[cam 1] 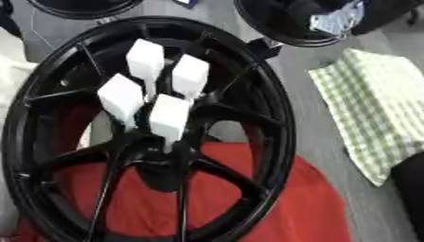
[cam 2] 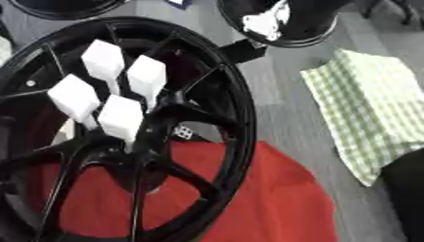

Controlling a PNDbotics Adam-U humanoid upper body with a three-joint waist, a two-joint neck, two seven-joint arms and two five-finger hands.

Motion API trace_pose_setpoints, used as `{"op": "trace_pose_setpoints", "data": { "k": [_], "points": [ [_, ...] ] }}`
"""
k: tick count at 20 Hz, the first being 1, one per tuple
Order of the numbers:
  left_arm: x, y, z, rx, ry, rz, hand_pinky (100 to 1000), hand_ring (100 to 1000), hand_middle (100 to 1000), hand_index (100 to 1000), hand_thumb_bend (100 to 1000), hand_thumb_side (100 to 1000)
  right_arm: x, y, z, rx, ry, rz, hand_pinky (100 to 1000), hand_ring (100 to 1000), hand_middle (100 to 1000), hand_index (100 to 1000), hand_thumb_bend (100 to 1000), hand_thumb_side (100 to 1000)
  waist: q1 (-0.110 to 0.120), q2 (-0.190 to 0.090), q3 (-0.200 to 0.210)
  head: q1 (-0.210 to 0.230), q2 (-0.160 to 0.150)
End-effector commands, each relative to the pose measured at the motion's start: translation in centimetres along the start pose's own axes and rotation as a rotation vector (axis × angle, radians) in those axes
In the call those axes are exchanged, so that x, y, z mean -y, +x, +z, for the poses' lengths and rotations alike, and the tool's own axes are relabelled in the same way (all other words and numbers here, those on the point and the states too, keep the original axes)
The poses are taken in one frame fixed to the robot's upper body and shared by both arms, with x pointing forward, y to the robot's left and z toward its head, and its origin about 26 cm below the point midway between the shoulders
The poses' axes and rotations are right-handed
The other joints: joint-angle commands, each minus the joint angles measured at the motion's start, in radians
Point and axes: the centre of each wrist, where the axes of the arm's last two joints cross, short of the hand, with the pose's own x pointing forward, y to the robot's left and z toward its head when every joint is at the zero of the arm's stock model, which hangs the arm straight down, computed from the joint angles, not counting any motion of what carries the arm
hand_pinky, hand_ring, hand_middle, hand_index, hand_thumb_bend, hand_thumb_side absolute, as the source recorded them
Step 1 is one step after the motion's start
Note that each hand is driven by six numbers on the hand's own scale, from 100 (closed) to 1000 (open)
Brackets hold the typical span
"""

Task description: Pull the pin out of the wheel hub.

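Observation:
A large black spoked wheel [cam 1: 278,118] lies on a red cloth [cam 1: 290,203] and fills most of both views. Its hub [cam 1: 162,163] sits below the middle of the rim. Several pins with white block-shaped heads stand up out of the hub in a tight cluster; the nearest [cam 1: 170,116] is lowest and the farthest [cam 1: 145,59] is at the top. Thin pale stems run from the heads down toward the hub. One of my hands shows at the top of both views.
A green-and-white checked cloth [cam 1: 373,104] lies on the grey surface to the right. Two more dark round wheels [cam 2: 281,23] [cam 1: 83,7] sit at the far edge. A dark shape [cam 1: 411,189] fills the lower right corner.

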Motion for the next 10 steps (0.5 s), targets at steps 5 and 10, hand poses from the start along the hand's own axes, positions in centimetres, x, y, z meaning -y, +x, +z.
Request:
{"op": "trace_pose_setpoints", "data": {
  "k": [5,10],
  "points": [
    [-0.9,1.3,-0.7,0.052,0.013,-0.025,738,784,788,812,312,929,1.1,-0.1,-1.7,0.036,0.114,0.036,905,854,789,836,100,351,0.004,-0.013,0.010,-0.002,-0.024],
    [-1.0,1.2,-0.7,0.047,0.016,-0.021,739,784,788,812,309,929,1.1,-0.1,-2.9,0.079,0.170,0.031,910,866,803,851,100,327,0.002,-0.014,0.015,-0.003,-0.024]
  ]
}}
